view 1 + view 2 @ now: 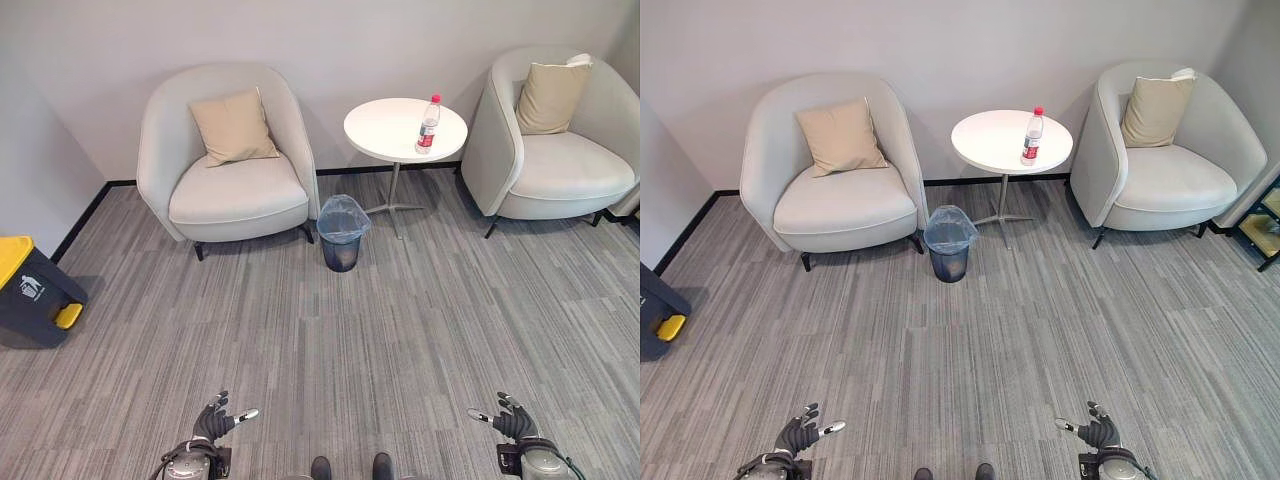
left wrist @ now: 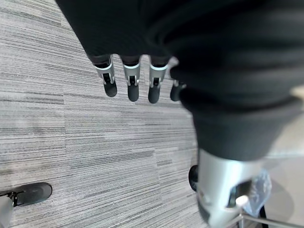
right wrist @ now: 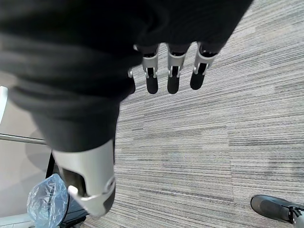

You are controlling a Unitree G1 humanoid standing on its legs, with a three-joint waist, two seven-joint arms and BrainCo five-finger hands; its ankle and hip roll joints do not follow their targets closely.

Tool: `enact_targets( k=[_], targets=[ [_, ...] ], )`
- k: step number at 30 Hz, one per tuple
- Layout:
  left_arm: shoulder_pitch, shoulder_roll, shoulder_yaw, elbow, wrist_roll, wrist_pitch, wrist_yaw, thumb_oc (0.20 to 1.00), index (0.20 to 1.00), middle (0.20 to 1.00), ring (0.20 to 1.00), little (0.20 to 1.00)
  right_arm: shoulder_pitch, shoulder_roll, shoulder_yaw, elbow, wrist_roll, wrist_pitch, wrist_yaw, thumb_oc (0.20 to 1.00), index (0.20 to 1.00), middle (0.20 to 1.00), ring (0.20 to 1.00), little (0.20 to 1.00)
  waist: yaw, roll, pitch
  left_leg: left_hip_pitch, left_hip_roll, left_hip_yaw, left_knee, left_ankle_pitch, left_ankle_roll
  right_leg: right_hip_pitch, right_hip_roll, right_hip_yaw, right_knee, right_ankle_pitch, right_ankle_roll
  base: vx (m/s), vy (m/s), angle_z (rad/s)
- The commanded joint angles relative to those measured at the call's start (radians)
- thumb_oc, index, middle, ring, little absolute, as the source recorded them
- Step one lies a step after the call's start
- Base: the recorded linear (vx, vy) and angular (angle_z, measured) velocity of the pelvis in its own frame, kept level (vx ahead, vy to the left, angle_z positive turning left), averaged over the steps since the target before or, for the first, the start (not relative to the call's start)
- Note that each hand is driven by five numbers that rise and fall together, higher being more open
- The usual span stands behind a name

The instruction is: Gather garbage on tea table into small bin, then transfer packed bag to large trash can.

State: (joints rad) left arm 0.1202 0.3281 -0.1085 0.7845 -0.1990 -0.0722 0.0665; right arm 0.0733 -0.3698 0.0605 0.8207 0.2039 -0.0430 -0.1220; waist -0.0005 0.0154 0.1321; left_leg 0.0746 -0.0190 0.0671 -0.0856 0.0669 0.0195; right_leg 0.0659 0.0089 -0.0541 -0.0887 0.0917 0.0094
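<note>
We hang our left hand (image 1: 213, 423) and right hand (image 1: 512, 420) low, fingers relaxed and empty, well short of the work. The bottle (image 1: 428, 124) stands on the far tea table (image 1: 385, 135), with the lined small bin (image 1: 342, 232) just beside it for an easy drop.

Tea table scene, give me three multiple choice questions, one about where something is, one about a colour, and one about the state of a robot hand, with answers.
1. Where is the small bin?
A. on the round table
B. on the floor between the left armchair and the table
C. on the right armchair

2. What colour is the cap of the bottle?
A. red
B. blue
C. green

3. How is the left robot hand?
A. shut on the bottle
B. shut on the bin bag
C. open, holding nothing

Answers:
1 B, it stands on the carpet beside the left armchair, by the foot of the table.
2 A, the cap shows red.
3 C, its fingers hang straight over bare carpet.
</note>
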Motion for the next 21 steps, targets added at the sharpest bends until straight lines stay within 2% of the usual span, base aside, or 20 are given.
enact_targets(
  k=[1,14,21],
  targets=[
    [-0.050,0.014,0.018,0.007,-0.030,-0.016,0.013,1.000,1.000,1.000,1.000,1.000,-0.053,-0.003,-0.013,0.020,0.037,-0.026,-0.017,1.000,1.000,1.000,1.000,1.000,-0.009,-0.024,-0.014,0.031,-0.008,-0.007,0.004,-0.093,-0.037,0.045,-0.048,0.010,0.040,-0.123,0.082,0.00,0.000,0.00],
    [-0.039,0.014,0.032,-0.003,-0.046,-0.012,0.017,1.000,1.000,1.000,1.000,1.000,-0.052,-0.002,-0.032,0.029,0.045,-0.015,-0.025,1.000,1.000,1.000,1.000,1.000,-0.009,-0.024,-0.015,0.026,-0.017,0.001,0.031,-0.120,-0.027,0.044,-0.054,0.022,0.047,-0.133,0.086,0.04,0.019,-0.02],
    [-0.047,0.021,0.034,-0.014,-0.046,-0.011,0.025,1.000,1.000,1.000,1.000,1.000,-0.067,-0.001,-0.034,0.033,0.051,-0.010,-0.035,1.000,1.000,1.000,1.000,1.000,-0.003,-0.029,-0.005,-0.024,-0.027,0.009,0.090,-0.146,-0.014,0.016,-0.062,0.041,0.068,-0.133,0.092,0.02,0.039,-0.11]
  ],
)
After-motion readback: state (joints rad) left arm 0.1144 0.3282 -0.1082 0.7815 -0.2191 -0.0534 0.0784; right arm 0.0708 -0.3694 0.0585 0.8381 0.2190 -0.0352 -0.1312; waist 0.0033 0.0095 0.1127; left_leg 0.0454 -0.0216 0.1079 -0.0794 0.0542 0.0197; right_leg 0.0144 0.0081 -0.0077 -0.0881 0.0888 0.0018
